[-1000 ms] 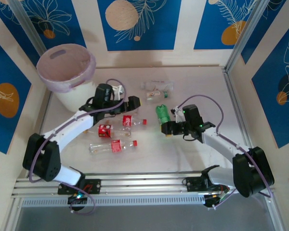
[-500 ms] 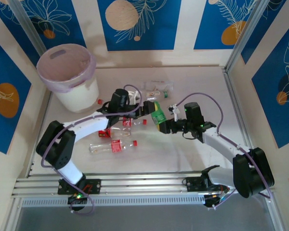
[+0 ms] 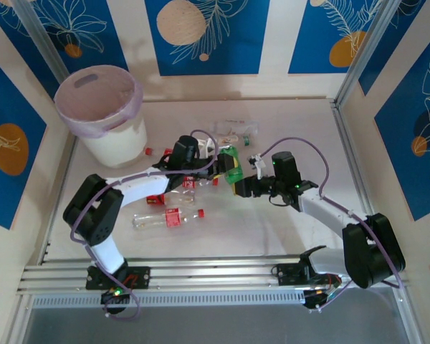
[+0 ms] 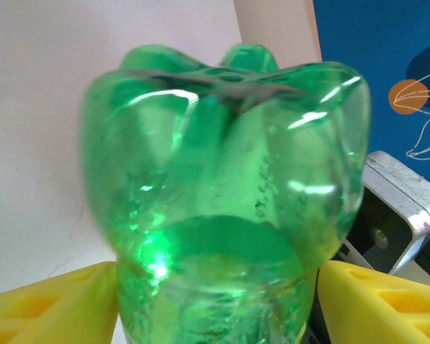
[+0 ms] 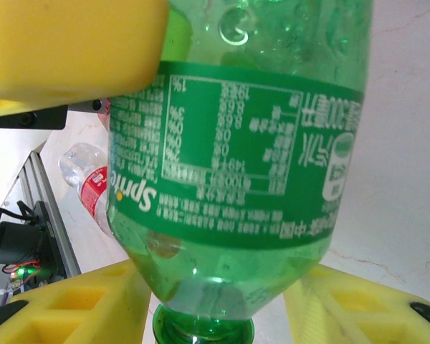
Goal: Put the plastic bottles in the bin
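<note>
Bin [image 3: 118, 147] stands at upper left of the top view. At centre frame, left gripper [image 3: 221, 163] clamps the green bottle [image 3: 233, 167] near its base and right gripper [image 3: 241, 188] clamps its neck. Red bottles [image 3: 168, 218] lie at lower left of it.

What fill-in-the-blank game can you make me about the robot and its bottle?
The right claw grips a ___ bottle.
Its label says ___.
The bin has a pale ___ bag folded over its rim.
The bin stands in the far ___ corner of the table.
Missing words: green, Sprite, purple, left.
</note>
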### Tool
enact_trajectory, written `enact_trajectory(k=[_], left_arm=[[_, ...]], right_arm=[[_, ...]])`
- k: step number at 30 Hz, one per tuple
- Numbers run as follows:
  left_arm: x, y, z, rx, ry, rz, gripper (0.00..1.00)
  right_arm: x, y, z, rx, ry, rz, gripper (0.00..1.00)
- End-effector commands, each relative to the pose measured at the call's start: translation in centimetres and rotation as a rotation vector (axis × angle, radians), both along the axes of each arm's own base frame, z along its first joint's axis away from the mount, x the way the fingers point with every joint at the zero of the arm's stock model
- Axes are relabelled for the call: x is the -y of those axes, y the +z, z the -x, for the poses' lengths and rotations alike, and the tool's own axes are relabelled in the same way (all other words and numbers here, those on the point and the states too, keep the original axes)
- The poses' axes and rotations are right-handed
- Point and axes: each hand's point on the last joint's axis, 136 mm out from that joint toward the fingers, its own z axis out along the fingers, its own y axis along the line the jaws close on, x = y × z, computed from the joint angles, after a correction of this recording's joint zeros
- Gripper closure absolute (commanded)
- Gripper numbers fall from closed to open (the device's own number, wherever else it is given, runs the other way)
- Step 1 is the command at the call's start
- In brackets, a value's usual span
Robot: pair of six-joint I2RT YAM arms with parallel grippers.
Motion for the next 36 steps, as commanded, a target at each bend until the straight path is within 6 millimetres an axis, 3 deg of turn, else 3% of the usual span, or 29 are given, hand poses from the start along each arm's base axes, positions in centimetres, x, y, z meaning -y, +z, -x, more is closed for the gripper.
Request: enact_trajectory(k=[1,10,14,18,24,31,36], left_arm=[[0.9,0.9,-0.6,0.033,-0.008,0.019,0.33],[1.4,0.5,-1.1,0.022,-0.007,0.026,0.47],[1.4,0.5,-1.1,0.023,-0.008,0.026,0.48],[1.1,0.7,-1.3,0.035,-0.004,0.01,0.47],[0.3,2.2,-2.1,0.085,-0.011,-0.033,0.47],[-2.3,8.4,-4.5,0.204,0.006,-0.05,0.47],[-7.0,16.1,-7.5,0.337,0.068,-0.081,0.48]], right_arm=[[-0.2,0.3,-0.1,0.016,0.005,-0.007,0.47],[0.0,0.6,-0.1,0.021,0.0,-0.008,0.47],[-0.1,0.8,-0.1,0.023,0.001,-0.009,0.47],[0.7,1.1,-0.2,0.011,-0.023,-0.004,0.39],[3.3,4.7,-0.5,0.035,-0.106,-0.045,0.24],[8.1,7.2,-1.5,0.021,-0.291,-0.013,0.23],[9.2,6.1,-2.2,-0.015,-0.348,0.028,0.24]])
